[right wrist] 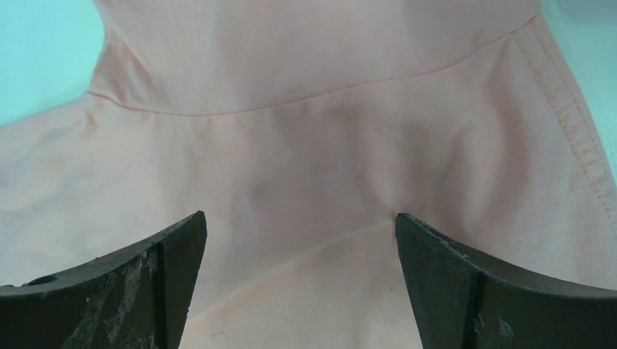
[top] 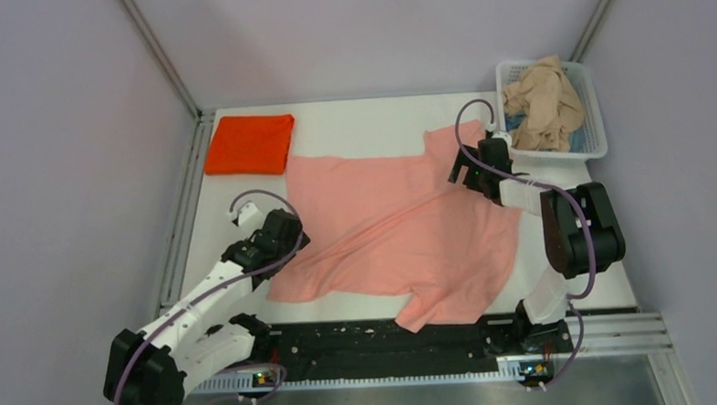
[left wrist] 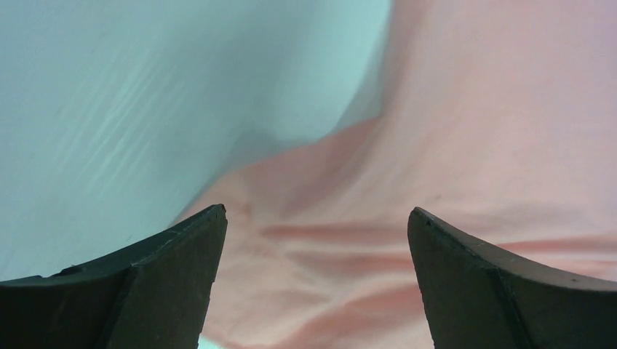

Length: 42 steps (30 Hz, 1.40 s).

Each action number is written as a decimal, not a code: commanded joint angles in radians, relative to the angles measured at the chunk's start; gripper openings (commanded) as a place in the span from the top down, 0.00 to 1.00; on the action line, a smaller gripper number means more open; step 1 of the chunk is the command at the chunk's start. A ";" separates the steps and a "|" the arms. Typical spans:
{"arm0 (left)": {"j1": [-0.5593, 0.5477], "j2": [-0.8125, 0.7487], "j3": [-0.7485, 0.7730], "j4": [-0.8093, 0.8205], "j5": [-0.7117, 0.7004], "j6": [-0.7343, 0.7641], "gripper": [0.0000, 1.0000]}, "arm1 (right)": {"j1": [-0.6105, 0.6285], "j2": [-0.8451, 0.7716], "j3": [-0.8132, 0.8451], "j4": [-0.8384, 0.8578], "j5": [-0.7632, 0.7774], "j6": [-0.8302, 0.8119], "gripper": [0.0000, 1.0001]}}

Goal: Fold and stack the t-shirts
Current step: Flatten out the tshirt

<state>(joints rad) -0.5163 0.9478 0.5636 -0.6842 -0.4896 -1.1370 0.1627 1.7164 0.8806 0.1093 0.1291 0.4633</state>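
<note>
The salmon-pink t-shirt (top: 394,224) lies spread, a little wrinkled, over the middle of the white table. My left gripper (top: 286,231) is open over its left edge; the left wrist view shows wrinkled pink cloth (left wrist: 327,247) between the spread fingers. My right gripper (top: 463,172) is open over the shirt's far right sleeve; the right wrist view shows the sleeve seam and hem (right wrist: 335,145) beyond the fingers. The bright orange-red t-shirt (top: 249,144) lies folded at the far left. The beige-tan t-shirt (top: 542,103) is crumpled in the basket.
A white lattice basket (top: 592,137) stands at the far right corner, with a bit of blue cloth under the tan shirt. Grey walls close the table on three sides. A black rail (top: 379,343) runs along the near edge.
</note>
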 commanded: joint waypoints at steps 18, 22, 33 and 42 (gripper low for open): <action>0.315 0.761 0.444 0.444 0.411 0.367 0.97 | -0.017 -0.065 -0.004 -0.025 -0.069 -0.085 0.01; 0.302 0.781 0.530 0.276 0.219 0.378 1.00 | -0.018 -0.067 -0.005 -0.030 -0.062 -0.089 0.01; 0.230 0.740 0.624 0.143 -0.036 0.412 1.00 | -0.017 -0.067 -0.012 -0.028 -0.039 -0.093 0.01; 0.137 0.934 0.818 0.180 0.045 0.444 1.00 | -0.017 -0.060 -0.016 -0.025 -0.057 -0.092 0.01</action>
<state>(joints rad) -0.3256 1.7893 1.2564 -0.5167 -0.4629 -0.7078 0.1539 1.6737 0.8688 0.0601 0.0700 0.3843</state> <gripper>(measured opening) 0.010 0.987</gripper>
